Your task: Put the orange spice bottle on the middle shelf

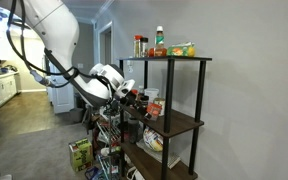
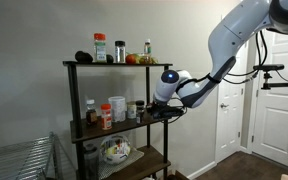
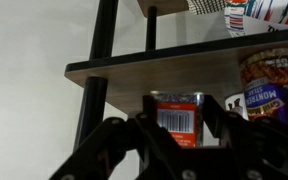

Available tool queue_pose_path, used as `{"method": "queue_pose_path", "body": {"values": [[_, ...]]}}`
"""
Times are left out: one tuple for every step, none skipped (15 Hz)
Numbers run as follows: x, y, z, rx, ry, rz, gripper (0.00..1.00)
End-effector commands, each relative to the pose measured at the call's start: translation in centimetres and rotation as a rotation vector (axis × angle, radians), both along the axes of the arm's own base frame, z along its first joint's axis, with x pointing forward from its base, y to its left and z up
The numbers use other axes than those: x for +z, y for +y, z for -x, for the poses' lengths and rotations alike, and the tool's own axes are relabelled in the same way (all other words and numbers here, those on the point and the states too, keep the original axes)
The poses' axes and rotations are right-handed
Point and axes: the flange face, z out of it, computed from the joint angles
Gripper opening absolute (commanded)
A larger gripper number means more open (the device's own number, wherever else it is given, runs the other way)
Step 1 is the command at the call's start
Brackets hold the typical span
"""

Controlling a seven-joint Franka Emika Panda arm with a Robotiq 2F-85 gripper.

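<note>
Orange spice bottle (image 3: 177,116), barcode facing cam, other print too blurred to read, is pinched btwn gripper (image 3: 177,130) fingers at the middle shelf (image 2: 124,126) end. Labelled jars (image 3: 269,85) crowd alongside, black rack post (image 3: 97,60) nearby.

jars (image 2: 109,112) crowd much of the middle shelf (image 1: 179,123) (a white tub among them), but in an exterior view the end away from the arm lies bare. in the wrist view a black post (image 3: 97,70) stands left and spice jars (image 3: 269,85) right, with the orange spice bottle (image 3: 176,115) between them.
</note>
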Motion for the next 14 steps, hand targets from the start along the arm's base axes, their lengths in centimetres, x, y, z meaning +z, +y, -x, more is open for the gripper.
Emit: {"method": "queue_pose_path", "body": {"values": [[-0.9,-0.2,-1.5,-0.014,-0.017,0.012,0.27],[-1.3,-0.5,-1.9,-0.022,-0.010,0.012,0.27],[-1.8,-0.8,-2.4,-0.032,-0.003,0.013,0.27],[-2.2,-1.1,-2.7,-0.040,0.002,0.014,0.27],[-2.5,-1.3,-2.9,-0.047,0.007,0.016,0.27],[-2.8,-1.4,-3.2,-0.053,0.009,0.019,0.27],[-2.9,-1.6,-3.4,-0.058,0.009,0.021,0.27],[-3.0,-1.6,-3.6,-0.061,0.010,0.022,0.27],[-3.1,-1.7,-3.8,-0.064,0.011,0.023,0.27],[-3.2,-1.8,-3.9,-0.067,0.011,0.022,0.27],[-3.2,-1.9,-4.0,-0.071,0.012,0.019,0.33],[-3.2,-1.9,-4.1,-0.073,0.011,0.016,0.77],[-3.2,-1.9,-4.1,-0.074,0.010,0.014,0.77],[-3.2,-2.0,-4.1,-0.076,0.011,0.012,0.81]]}}
